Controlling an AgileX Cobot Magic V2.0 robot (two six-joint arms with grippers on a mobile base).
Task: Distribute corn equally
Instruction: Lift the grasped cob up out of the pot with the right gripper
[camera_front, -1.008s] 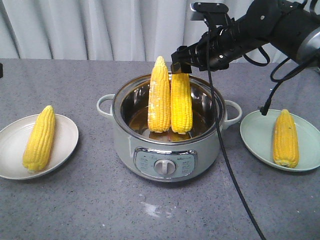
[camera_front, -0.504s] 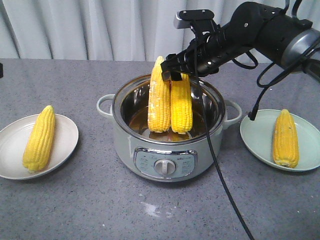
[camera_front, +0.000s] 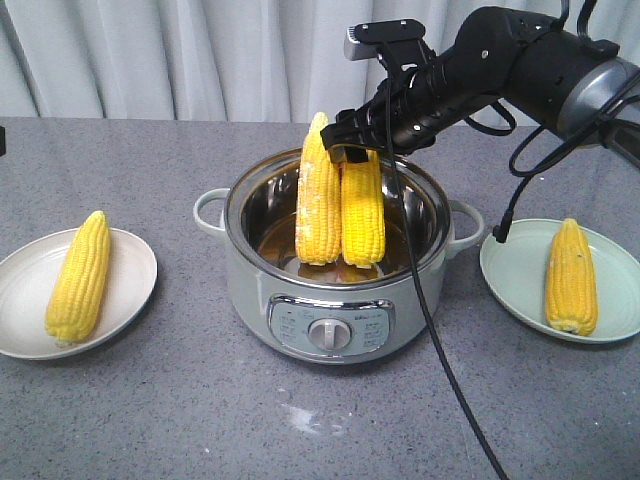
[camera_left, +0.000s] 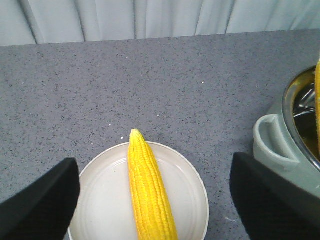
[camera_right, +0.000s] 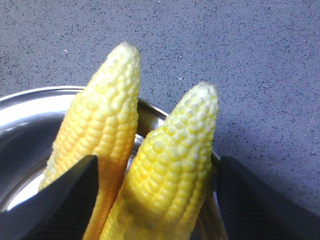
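Observation:
Two corn cobs stand upright in the steel pot (camera_front: 335, 300), a taller left one (camera_front: 318, 195) and a right one (camera_front: 363, 210). My right gripper (camera_front: 350, 150) hangs at the tip of the right cob. In the right wrist view it (camera_right: 157, 200) is open, its fingers (camera_right: 65, 200) straddling the nearer cob (camera_right: 175, 160), with the other cob (camera_right: 102, 115) just behind the left finger. A third cob (camera_front: 80, 275) lies on the white plate (camera_front: 135, 270), a fourth (camera_front: 571, 277) on the pale green plate (camera_front: 515, 270). My left gripper (camera_left: 154, 195) is open above the white plate's cob (camera_left: 147, 190).
The pot has side handles (camera_left: 272, 145) and a front control knob (camera_front: 328, 334). A black cable (camera_front: 440, 340) hangs from the right arm across the pot's right front down to the table's near edge. A curtain closes off the back.
The right arm has shifted slightly left and down, keeping its open gripper at the tip of the right cob. The cobs and plates have not moved.

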